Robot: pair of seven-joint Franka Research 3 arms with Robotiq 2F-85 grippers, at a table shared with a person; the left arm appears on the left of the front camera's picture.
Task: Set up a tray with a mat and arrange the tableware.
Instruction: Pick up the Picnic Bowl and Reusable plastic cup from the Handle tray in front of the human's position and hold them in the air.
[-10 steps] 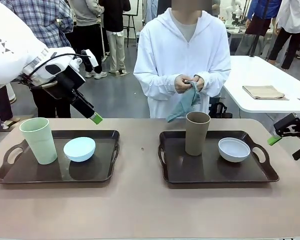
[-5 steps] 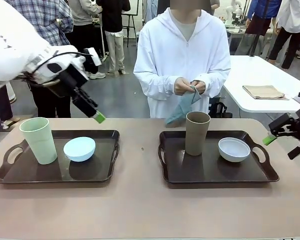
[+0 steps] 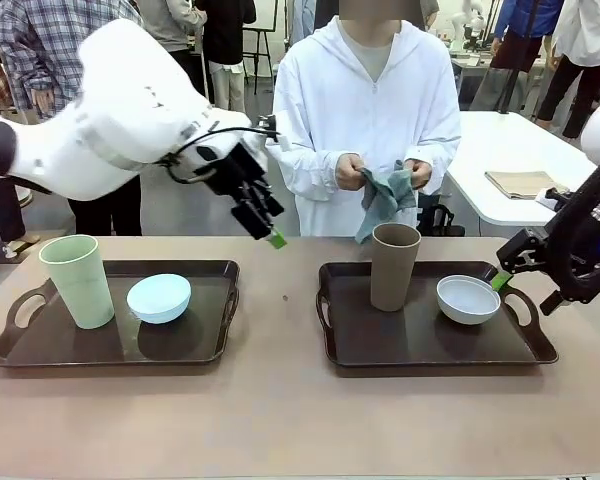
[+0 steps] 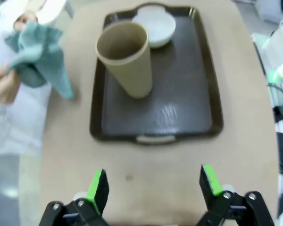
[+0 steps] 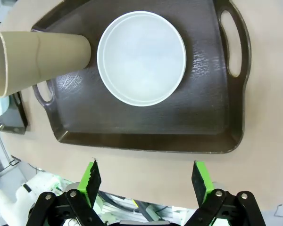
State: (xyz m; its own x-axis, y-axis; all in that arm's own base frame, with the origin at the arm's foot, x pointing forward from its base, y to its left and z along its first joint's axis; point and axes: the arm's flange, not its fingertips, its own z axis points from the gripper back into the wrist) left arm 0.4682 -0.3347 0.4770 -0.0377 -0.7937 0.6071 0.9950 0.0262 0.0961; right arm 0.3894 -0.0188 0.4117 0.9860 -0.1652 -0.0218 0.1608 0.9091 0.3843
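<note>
Two dark trays lie on the table. The left tray [image 3: 110,345] holds a pale green cup [image 3: 78,280] and a light blue bowl [image 3: 159,298]. On the right tray [image 3: 420,350] stand a tan-brown cup [image 3: 394,266] and a white bowl [image 3: 468,299]. The person at the far side holds a teal mat [image 3: 385,195] in both hands. My left gripper [image 3: 272,236] hangs open above the gap between the trays, facing the tan-brown cup [image 4: 125,56] and the teal mat [image 4: 37,56]. My right gripper [image 3: 500,280] is open just right of the white bowl [image 5: 141,57].
A white side table [image 3: 500,150] at the back right carries a folded tan cloth [image 3: 526,184]. Several people stand in the background. Bare tabletop [image 3: 280,330] lies between the trays and along the near edge.
My left arm has swung right, from over the left tray to the gap between the trays. My right gripper has moved left toward the white bowl. The person is still handling the mat.
</note>
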